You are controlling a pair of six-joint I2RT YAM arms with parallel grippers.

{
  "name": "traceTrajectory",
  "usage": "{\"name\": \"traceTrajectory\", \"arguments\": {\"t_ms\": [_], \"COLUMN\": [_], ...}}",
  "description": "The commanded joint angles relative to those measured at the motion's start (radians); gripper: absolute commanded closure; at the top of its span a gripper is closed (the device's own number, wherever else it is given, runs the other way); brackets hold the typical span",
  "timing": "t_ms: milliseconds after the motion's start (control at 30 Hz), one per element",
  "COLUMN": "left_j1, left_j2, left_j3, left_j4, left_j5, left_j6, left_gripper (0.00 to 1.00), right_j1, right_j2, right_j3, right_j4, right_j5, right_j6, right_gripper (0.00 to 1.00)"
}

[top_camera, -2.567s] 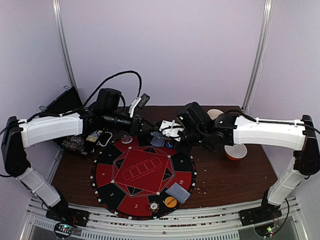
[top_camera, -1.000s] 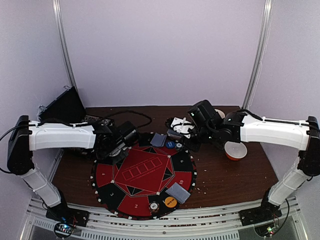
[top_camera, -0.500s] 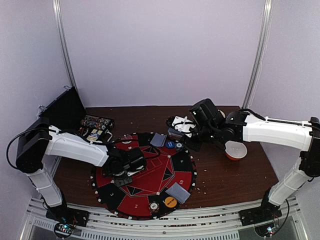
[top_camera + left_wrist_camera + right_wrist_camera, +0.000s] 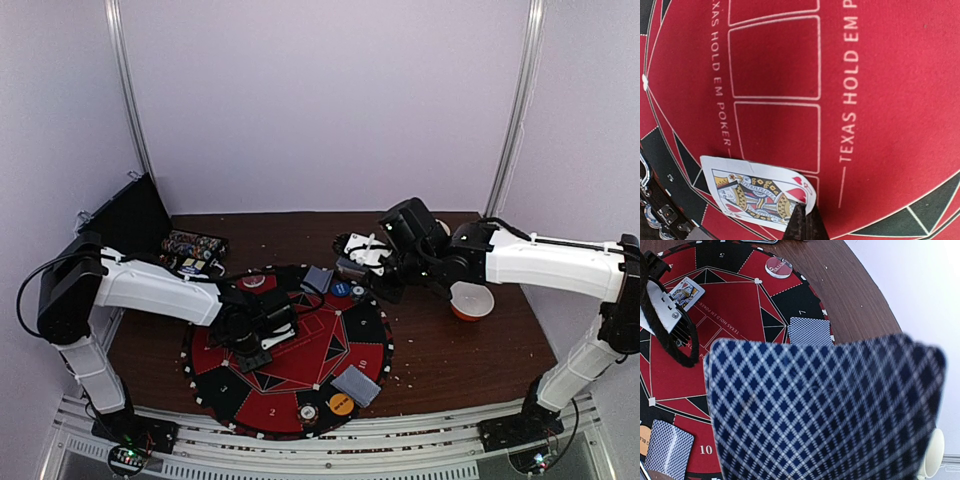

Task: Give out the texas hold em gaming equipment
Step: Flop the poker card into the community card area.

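Face card (image 4: 755, 192) is pinched at its corner by the left jaws over the mat's (image 4: 320, 335) red centre. A deck (image 4: 825, 410) is gripped by the right jaws near the far rim. Bare desk (image 4: 440, 350) is left between mat and bowl (image 4: 470, 312). An open case (image 4: 125, 215) is stocked with small pieces.

Orange-white bowl (image 4: 470, 300) right; black case (image 4: 125, 215), perhaps, left
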Motion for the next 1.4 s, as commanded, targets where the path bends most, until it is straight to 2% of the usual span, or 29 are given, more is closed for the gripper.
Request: {"name": "traceTrajectory", "arguments": {"t_ms": [0, 233, 1033, 1367], "left_j1": [-0.013, -0.007, -0.006, -0.006], "left_j2": [0.063, 0.098, 0.077, 0.028], "left_j3": [-0.002, 0.015, -0.022, -0.039], "left_j4": [-0.018, -0.069, -0.168, -0.189], "left_j5": [0.194, 0.21, 0.305, 0.25], "left_j6": [-0.035, -0.072, -0.109, -0.126], "left_gripper": [1.0, 1.0, 1.0, 1.0], "right_j1": [-0.004, -0.005, -0.004, -0.004], "right_j2": [-0.027, -0.03, -0.029, -0.025], "right_j3": [0.017, 0.018, 0.017, 0.023], "right_j4": [-0.01, -0.009, -0.012, -0.016], "right_j5": [0.003, 0.001, 0.003, 0.003], "right_j6": [0.014, 0.015, 0.008, 0.004], "right_gripper": [0.72, 0.71, 0.71, 0.71]}}
